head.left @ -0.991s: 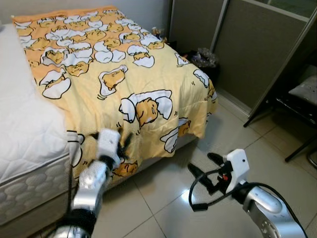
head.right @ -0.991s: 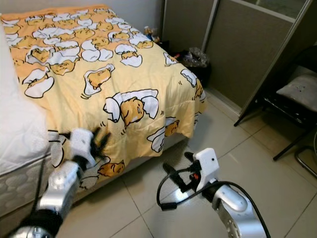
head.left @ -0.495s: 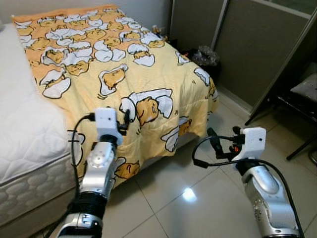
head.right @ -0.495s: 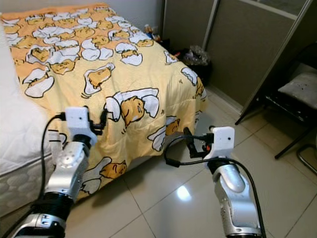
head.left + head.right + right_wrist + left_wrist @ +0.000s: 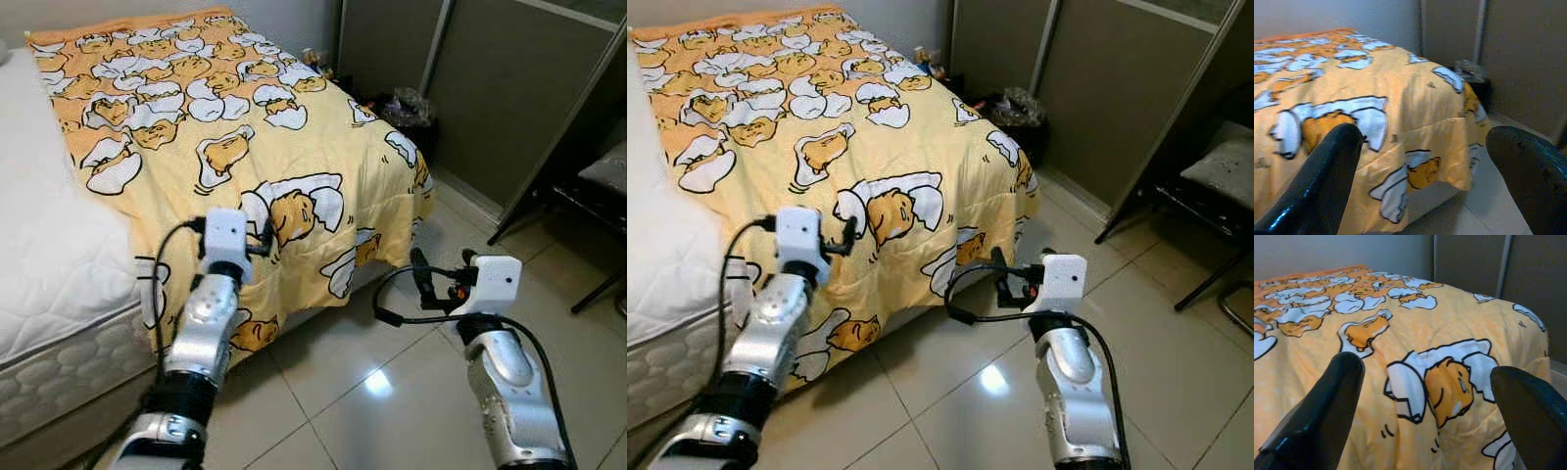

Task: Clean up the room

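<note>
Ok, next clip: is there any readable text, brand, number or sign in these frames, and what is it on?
None: no words, numbers, brands or signs can be read in any view.
The yellow blanket on the bed carries only cartoon egg pictures, no lettering.
The left gripper and right gripper show white housings with no legible marking.
The sliding panels are plain.

You were looking at a bedroom in a home: a bed with a white quilted mattress [image 5: 59, 264] stood against the wall, and a yellow cartoon-print blanket [image 5: 245, 147] hung over its foot edge and corner. Beyond that corner you had glossy floor tiles [image 5: 392, 392], grey sliding panels [image 5: 490, 98], a filled black bin [image 5: 407, 113] and a dark chair [image 5: 1215, 196].
</note>
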Robot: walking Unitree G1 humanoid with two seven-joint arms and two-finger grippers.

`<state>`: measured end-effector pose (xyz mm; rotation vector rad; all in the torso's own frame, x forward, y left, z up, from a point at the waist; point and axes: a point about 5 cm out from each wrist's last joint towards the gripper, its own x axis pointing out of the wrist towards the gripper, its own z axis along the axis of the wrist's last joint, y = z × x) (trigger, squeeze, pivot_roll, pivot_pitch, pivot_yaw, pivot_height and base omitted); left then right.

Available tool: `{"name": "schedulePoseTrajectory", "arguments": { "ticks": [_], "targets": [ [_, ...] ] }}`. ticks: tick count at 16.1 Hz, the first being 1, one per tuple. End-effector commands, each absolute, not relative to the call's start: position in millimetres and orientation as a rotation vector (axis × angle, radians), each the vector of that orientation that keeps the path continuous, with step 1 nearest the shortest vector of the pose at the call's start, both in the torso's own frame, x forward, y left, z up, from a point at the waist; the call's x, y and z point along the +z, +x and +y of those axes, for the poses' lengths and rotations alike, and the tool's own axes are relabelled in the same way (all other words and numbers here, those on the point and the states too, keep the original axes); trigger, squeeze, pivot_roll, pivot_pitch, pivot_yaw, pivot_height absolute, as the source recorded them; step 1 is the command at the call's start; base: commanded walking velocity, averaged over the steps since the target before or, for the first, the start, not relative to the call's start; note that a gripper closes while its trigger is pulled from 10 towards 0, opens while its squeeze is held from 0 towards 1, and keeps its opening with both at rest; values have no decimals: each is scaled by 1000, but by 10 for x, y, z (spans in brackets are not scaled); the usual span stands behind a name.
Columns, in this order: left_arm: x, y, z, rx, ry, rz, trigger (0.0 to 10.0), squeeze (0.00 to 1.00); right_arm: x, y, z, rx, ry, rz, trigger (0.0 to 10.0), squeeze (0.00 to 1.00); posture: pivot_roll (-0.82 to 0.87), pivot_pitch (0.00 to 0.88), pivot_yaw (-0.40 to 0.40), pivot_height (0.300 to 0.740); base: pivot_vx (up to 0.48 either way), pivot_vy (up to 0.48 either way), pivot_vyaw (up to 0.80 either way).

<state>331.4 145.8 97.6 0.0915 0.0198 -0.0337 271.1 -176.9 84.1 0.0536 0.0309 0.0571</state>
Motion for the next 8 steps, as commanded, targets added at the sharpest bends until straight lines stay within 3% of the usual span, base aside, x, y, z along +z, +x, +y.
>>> {"name": "schedulePoseTrajectory", "arguments": {
  "ticks": [1, 2, 3, 5, 6, 8],
  "targets": [
    [957, 3305, 1481, -22, 85, 36, 10000, 1000, 886, 2748, -1809, 25, 37, 0, 10000, 1000, -68, 0, -13, 740, 0, 0, 0],
    [953, 3298, 1509, -20, 76, 37, 10000, 1000, 875, 2776, -1804, 22, 28, 3, 10000, 1000, -41, 0, -21, 740, 0, 0, 0],
    [950, 3300, 1607, 13, 65, 43, 10000, 663, 861, 2838, -1746, 39, 28, 6, 10000, 0, -8, 0, -38, 740, 472, 0, 0],
    [949, 3310, 1670, 40, 61, 49, 10000, 663, 860, 2876, -1697, 57, 28, 4, 10000, 0, -4, 0, -41, 740, 472, 0, 0],
    [974, 3320, 1763, 89, 61, 44, 10000, 0, 882, 2927, -1620, 106, 23, -2, 10000, 0, 28, 0, -62, 740, 469, 0, 0],
    [986, 3308, 1857, 149, 55, 40, 10000, 0, 882, 2974, -1609, 135, 5, -3, 10000, 0, 36, 0, -62, 740, 450, 0, 0]
  ]
}}
